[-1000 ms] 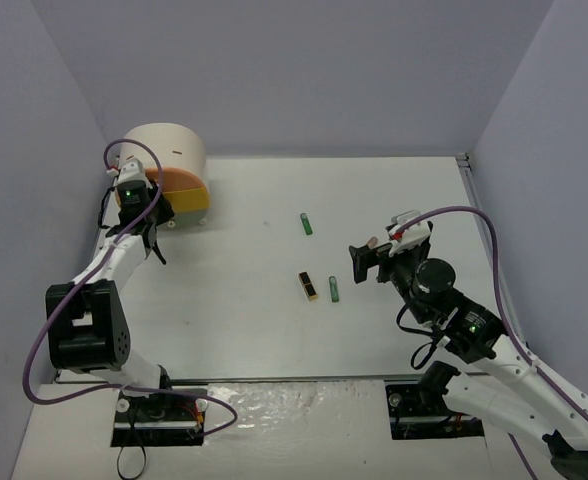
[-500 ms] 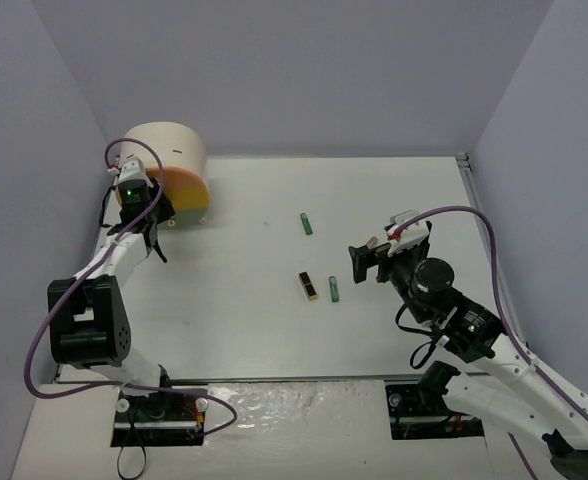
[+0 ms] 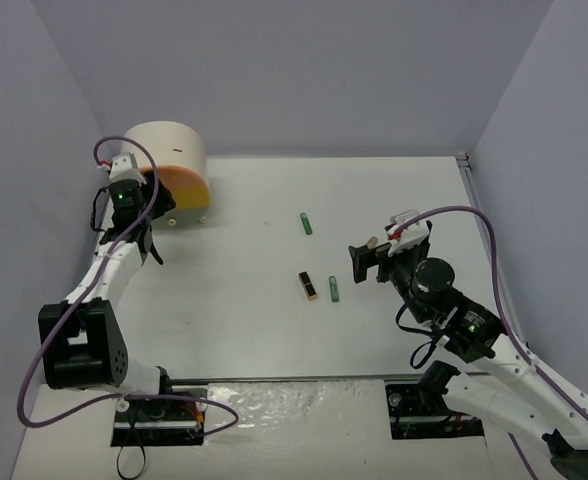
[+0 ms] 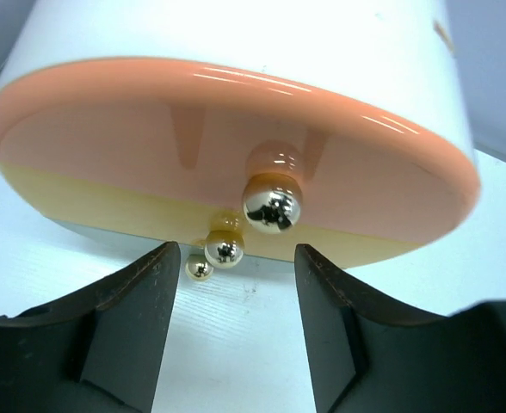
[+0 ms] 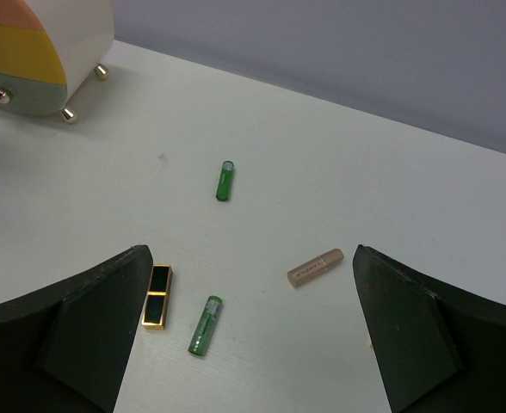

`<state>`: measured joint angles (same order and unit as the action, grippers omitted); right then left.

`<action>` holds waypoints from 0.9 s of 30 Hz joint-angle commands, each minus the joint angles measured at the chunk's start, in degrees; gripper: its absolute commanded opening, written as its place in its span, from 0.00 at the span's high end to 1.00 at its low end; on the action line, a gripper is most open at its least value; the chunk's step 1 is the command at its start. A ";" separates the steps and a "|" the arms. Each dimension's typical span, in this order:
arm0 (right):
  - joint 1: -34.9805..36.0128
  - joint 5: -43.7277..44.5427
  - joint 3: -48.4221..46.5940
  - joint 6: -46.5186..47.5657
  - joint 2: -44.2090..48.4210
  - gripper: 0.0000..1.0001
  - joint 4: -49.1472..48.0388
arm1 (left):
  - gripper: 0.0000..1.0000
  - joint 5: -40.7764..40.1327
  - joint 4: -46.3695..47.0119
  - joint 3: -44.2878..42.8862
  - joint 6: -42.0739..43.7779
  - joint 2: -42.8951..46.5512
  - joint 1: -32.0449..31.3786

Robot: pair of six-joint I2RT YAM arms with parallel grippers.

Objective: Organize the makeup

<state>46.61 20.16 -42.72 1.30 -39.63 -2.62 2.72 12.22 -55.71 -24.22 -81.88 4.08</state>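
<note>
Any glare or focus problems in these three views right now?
Left wrist: bright streaks on the glossy pink drawer front, hot reflections on the gold knob, left fingers nearly black. Right wrist: even light, far green tube sharp, right fingers dark. Top external: flat light, faint shadows.

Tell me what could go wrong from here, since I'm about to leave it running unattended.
1. The left tool is open near the round shiny knob of the pink drawer; it may slip off, or a pull may drag the whole box.
2. The green tube lies close beside the gold-black tube; the open right tool could knock one while taking the other.
</note>
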 commanded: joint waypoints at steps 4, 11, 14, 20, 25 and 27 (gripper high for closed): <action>0.59 0.22 -0.08 -0.03 1.26 0.00 -4.64 | 0.42 -1.11 1.61 7.40 -3.46 10.63 0.05; 0.87 -0.45 -0.15 -0.27 2.50 0.00 -4.61 | 0.42 2.19 -0.52 15.95 -17.50 15.59 3.33; 0.97 -0.67 -0.08 -0.34 3.24 0.00 -4.59 | 0.42 5.72 3.10 18.74 -21.99 15.42 5.10; 1.35 -1.45 -0.14 -0.48 4.50 0.00 -4.68 | 0.42 12.50 13.89 23.91 -28.63 11.92 9.00; 1.38 -2.05 -0.08 -0.68 4.89 0.00 -4.93 | 0.43 14.28 21.06 23.36 -31.58 5.60 9.37; 1.38 -2.17 0.00 -0.78 5.09 0.00 -4.86 | 0.43 14.50 23.27 22.69 -31.85 3.55 9.45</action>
<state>47.68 18.77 -42.61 1.21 -34.72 -2.77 14.23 23.33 -30.09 -52.25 -75.56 13.23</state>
